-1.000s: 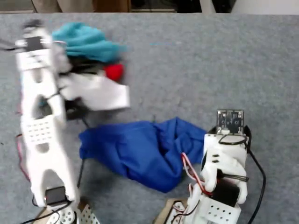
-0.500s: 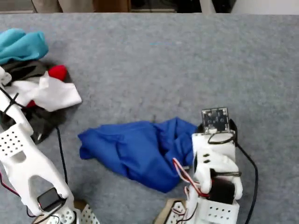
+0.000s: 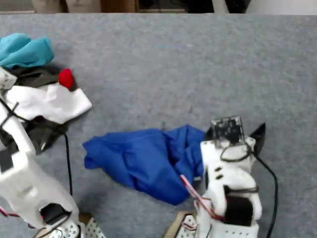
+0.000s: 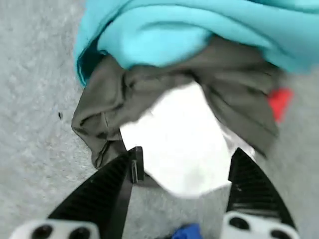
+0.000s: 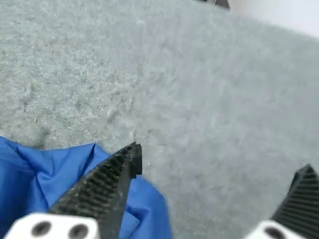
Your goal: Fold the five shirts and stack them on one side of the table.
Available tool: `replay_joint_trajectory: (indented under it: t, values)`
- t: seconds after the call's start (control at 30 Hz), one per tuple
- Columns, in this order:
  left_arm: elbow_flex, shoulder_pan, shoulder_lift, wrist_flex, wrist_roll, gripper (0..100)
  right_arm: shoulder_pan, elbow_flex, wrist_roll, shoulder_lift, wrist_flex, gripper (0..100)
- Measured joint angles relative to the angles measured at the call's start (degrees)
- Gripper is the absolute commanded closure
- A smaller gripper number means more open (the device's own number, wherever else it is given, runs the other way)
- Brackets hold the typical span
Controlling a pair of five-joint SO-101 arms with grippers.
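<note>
Your left gripper is hanging open above the heap of shirts, jaws spread wide and gripping nothing. The white shirt is lying right under it, filling the gap between the two jaws. Just past the white shirt, the dark grey shirt is lying bunched and creased. Farther out from the gripper, the teal shirt is lying over the grey one's far edge. A bit of red cloth is poking out from the grey shirt on the side toward your right arm.

Your right gripper is also standing open, with nothing between the jaws. Bare grey counter is lying below and ahead of it. The blue shirt is lying crumpled in one loose mound just beside this gripper, on the side toward your left arm. A fold of it is sitting close under one finger, but you cannot tell whether the two are touching.

In the high view, the blue shirt is lying well apart from the heap and between your two arms. The heap is sitting near the counter's edge by your left arm.
</note>
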Motion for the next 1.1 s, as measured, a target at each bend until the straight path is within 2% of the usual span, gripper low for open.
replay_joint_trajectory:
  t: [0.1, 0.3, 0.43, 0.6, 0.77, 0.87, 1.0, 1.1]
  values:
    - [5.1, 2.29, -10.9, 0.0, -4.04, 72, 0.0, -5.54, 2.55, 3.6, 2.9, 65.2]
    - [18.46, 6.07, -32.44, 0.0, -5.54, 72, -0.35, -22.77, 3.87, 23.74, 7.82, 82.9]
    - [29.54, 5.54, -40.79, 0.0, -5.54, 72, -6.68, -37.63, 4.04, 39.56, 14.33, 88.3]
    - [41.05, -0.44, -47.38, 0.0, -5.54, 72, -17.76, -52.31, 4.04, 54.68, 19.69, 88.5]
    - [49.14, -4.57, -50.37, 0.0, -5.71, 72, -26.64, -58.37, 4.04, 65.14, 19.87, 87.8]
    - [55.03, -4.84, -50.46, -0.7, -5.89, 72, -31.3, -58.9, 4.04, 72.09, 19.87, 80.6]
    - [62.86, -4.92, -50.46, -7.91, -7.3, 72, -35.6, -58.9, 4.48, 82.2, 20.22, 71.0]
    - [66.73, -5.01, -50.46, -12.48, -11.16, 72, -38.59, -61.19, 9.67, 91.08, 20.84, 69.5]
